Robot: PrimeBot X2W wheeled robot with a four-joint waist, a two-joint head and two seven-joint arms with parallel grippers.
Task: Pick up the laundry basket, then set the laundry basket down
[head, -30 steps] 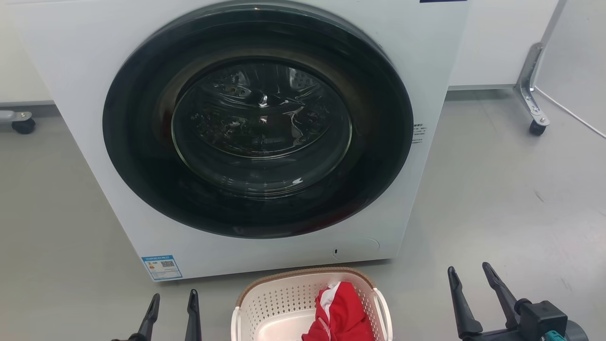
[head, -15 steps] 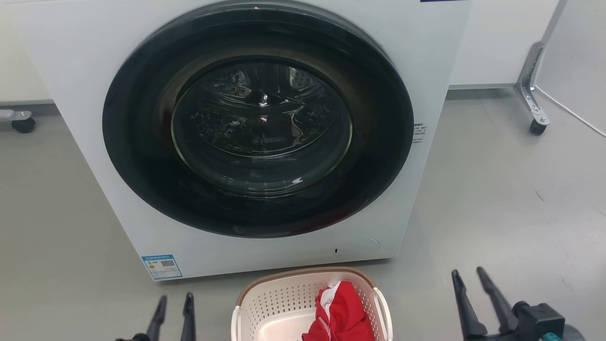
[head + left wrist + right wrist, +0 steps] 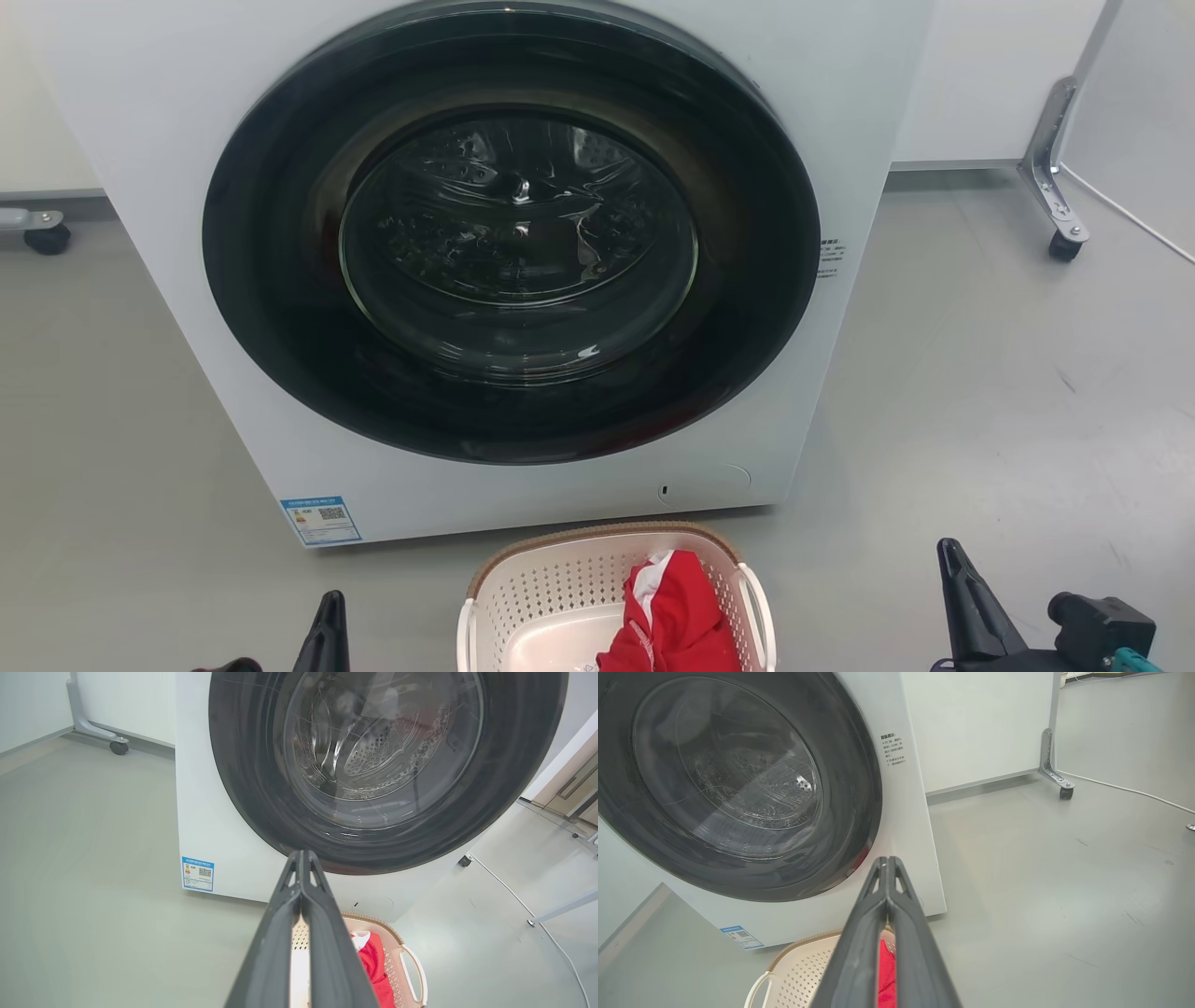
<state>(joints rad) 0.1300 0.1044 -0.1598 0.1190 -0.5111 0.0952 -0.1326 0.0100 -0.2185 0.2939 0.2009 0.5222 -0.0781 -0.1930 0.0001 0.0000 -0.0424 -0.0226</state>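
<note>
Laundry basket (image 3: 551, 588) on floor (image 3: 980, 373) just before washing machine (image 3: 168, 140), red garment (image 3: 677, 611) inside, a handle (image 3: 758, 611) toward each side — left end effector (image 3: 329, 635) and right end effector (image 3: 966, 602) flank it, each pinched together, empty

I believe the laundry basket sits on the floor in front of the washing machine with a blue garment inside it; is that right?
Not quite: the garment is red, not blue, as the head view shows. The laundry basket does sit on the floor in front of the washing machine, with that garment inside it.
</note>
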